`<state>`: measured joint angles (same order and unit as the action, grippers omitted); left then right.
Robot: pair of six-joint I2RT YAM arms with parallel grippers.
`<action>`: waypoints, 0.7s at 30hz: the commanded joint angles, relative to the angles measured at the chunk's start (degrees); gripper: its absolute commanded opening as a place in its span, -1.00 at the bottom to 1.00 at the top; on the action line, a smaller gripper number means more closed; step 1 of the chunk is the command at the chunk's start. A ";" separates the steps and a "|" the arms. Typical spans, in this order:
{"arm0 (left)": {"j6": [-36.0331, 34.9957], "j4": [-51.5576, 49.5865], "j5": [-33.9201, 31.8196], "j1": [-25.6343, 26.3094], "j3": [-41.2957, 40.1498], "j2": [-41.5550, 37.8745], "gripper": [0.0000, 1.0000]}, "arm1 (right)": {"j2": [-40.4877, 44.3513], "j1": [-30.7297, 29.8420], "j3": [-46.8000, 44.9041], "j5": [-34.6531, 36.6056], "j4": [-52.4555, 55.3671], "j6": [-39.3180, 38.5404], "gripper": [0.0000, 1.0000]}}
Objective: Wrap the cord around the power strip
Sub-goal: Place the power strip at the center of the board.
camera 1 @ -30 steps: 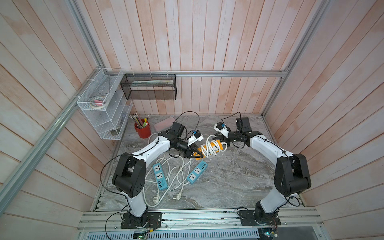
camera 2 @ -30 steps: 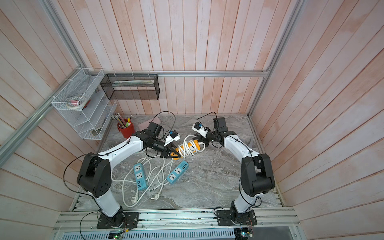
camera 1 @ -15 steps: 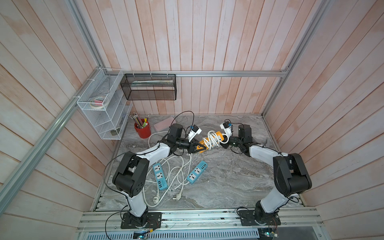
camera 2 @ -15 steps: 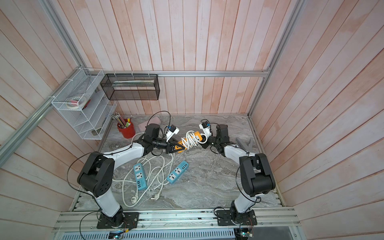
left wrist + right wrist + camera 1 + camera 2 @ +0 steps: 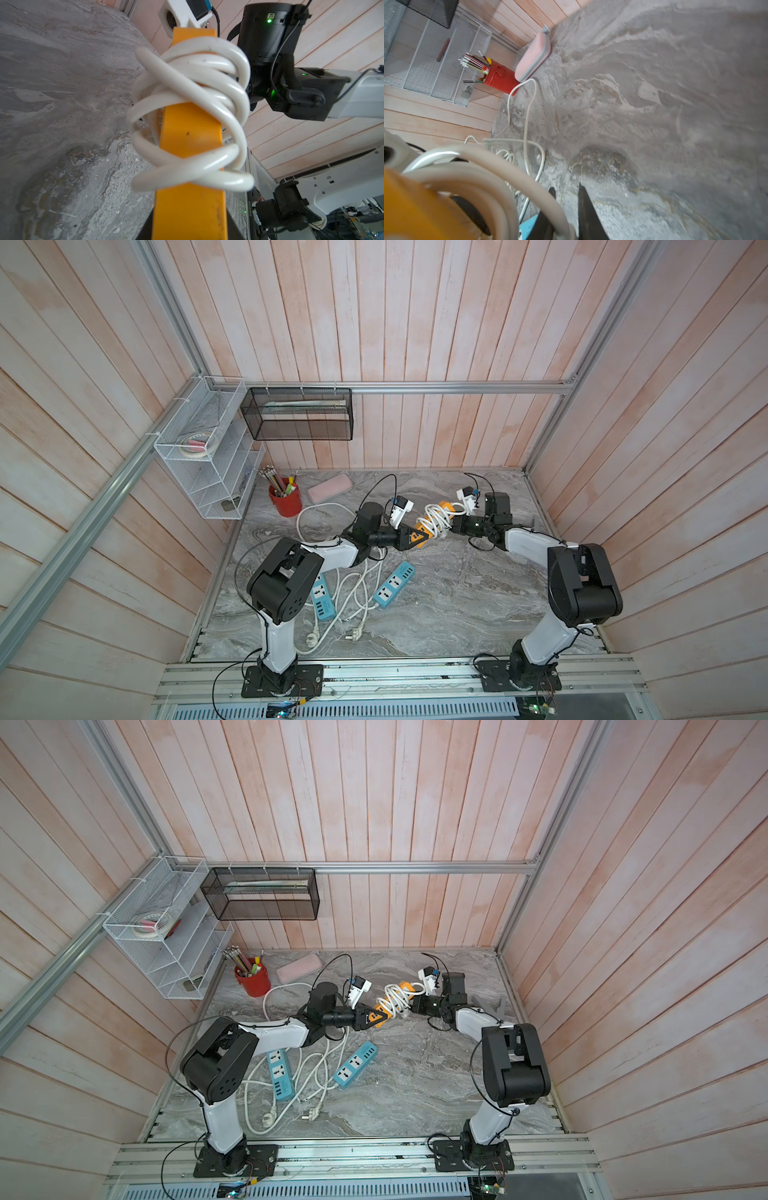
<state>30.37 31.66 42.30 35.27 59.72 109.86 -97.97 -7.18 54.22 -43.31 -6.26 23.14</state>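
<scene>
Left tool [image 5: 417, 537] clamps power strip [image 5: 189, 133]; right tool [image 5: 566, 188] pinches cord [image 5: 197, 87].

Power strip [image 5: 190, 133]: orange plastic, smooth, low sheen, a few small marks.
Cord [image 5: 187, 87]: white plastic sheath, glossy.
Table [image 5: 457, 593]: grey veined stone look, matt.
Walls [image 5: 415, 323]: pale wood planks, matt.
Rail [image 5: 457, 387]: bare metal, satin.
Rack [image 5: 199, 472]: white wire mesh.
Basket [image 5: 297, 427]: black metal mesh.
Cup [image 5: 498, 79]: red, glossy.
</scene>
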 commanded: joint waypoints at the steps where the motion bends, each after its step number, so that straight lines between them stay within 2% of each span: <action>1: 12.65 4.79 -15.99 -0.95 -3.39 3.58 -1.00 | 2.22 3.99 -0.07 7.91 11.67 -0.97 -0.71; 5: 15.22 4.90 -20.56 3.13 -2.10 5.93 -1.00 | 0.75 4.80 1.02 15.14 17.76 -1.67 -0.70; 10: 17.39 -3.25 -27.71 7.40 1.60 7.59 -1.00 | -4.36 4.99 5.58 22.76 24.83 -1.80 -0.52; 14: 20.30 -8.75 -30.16 9.36 3.14 9.70 -1.00 | -7.28 5.20 7.87 29.23 28.15 -1.75 -0.45; 18: 22.51 -10.17 -30.57 9.47 3.47 11.83 -1.00 | -7.49 5.22 8.59 30.23 28.92 -1.73 -0.25; 21: 23.27 -10.91 -30.01 9.47 4.45 13.51 -1.00 | -6.17 5.30 8.67 27.64 29.16 -2.81 -0.09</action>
<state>51.99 26.50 17.54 46.00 63.88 119.83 -105.01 -2.68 62.30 -19.44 19.49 20.93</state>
